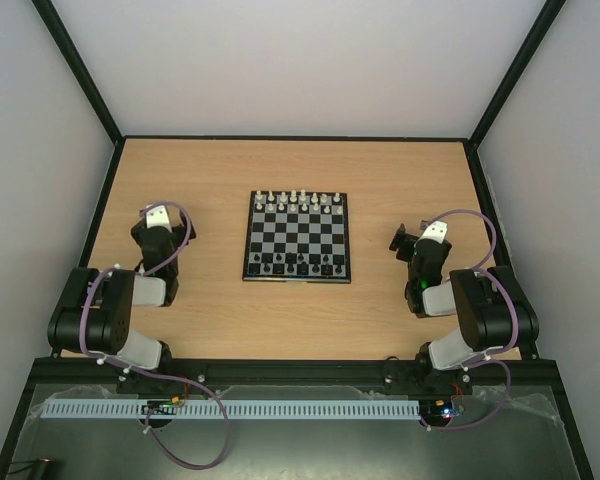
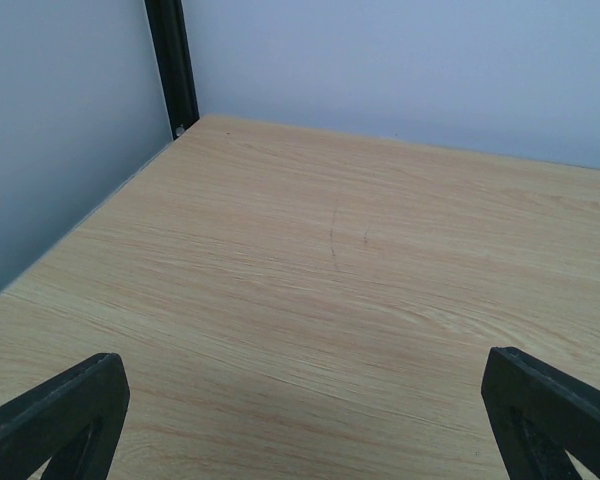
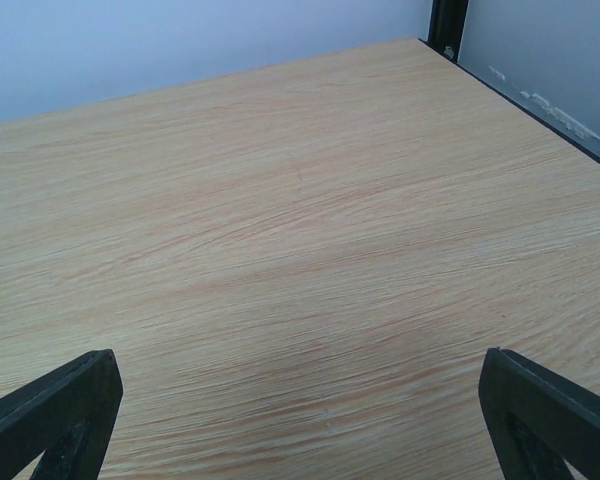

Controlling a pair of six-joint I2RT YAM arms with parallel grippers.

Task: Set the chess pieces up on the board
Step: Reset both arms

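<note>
The black chess pieces (image 1: pixel 296 264) stand along the near rows of the board (image 1: pixel 297 237) at mid-table. Tiny, light and rigid, they would likely topple at a nudge, so each is best pinched around its body from straight above. The left gripper (image 2: pixel 302 368) and right gripper (image 3: pixel 298 363) gape empty over the smooth wood-grain tabletop (image 1: pixel 210 310), well apart from the board, between pale walls.

— What kind of place is this?
— A robotics lab cell. Pale blank panels (image 2: pixel 400 70) and a black frame post (image 2: pixel 172 65) stand beyond the left claw (image 2: pixel 302 372). A wood-grain table (image 3: pixel 280 230) runs under the right claw (image 3: pixel 298 368).
— Anything else?
— Behind both claws, two arms (image 1: pixel 105 310) are bolted to a black rail (image 1: pixel 300 368), with purple cables (image 1: pixel 225 422) trailing.
</note>
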